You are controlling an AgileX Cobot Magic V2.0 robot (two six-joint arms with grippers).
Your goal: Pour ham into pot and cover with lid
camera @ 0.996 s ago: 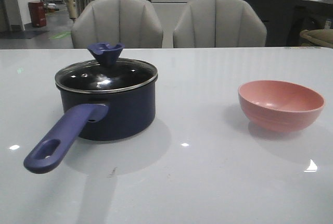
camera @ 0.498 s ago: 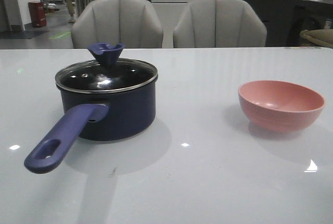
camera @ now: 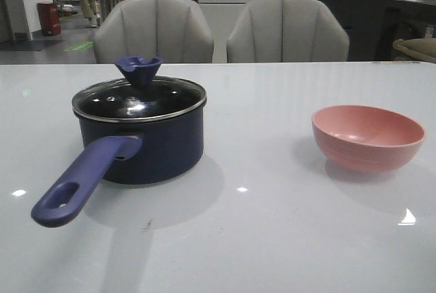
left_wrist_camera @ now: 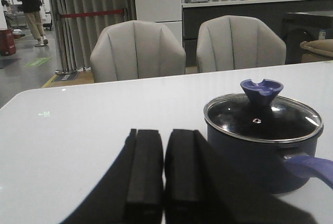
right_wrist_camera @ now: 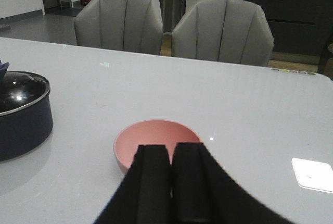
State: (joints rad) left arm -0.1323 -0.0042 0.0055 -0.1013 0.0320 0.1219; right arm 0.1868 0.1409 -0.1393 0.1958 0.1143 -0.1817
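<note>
Lidded pot to the left, pink bowl to the right, both arms held back.

Sat closed: lid (camera: 139, 98) seated on the pot (camera: 142, 144) on the left half of the worktop (camera: 266, 238), long handle (camera: 83, 178) angled toward the robot and leftward, knob (camera: 138, 69) upright. Lay just ahead and to the right of the left gripper (left_wrist_camera: 163, 168), fingers pressed together, nothing held; clearly the nearer arm for lifting the lid. Rested directly ahead of the right gripper (right_wrist_camera: 171, 182), likewise closed and empty: the bowl (camera: 368, 136). Showed neither gripper in the front view; showed only in the wrist views. Could not make out any ham in the bowl or through the glass from any view.
</note>
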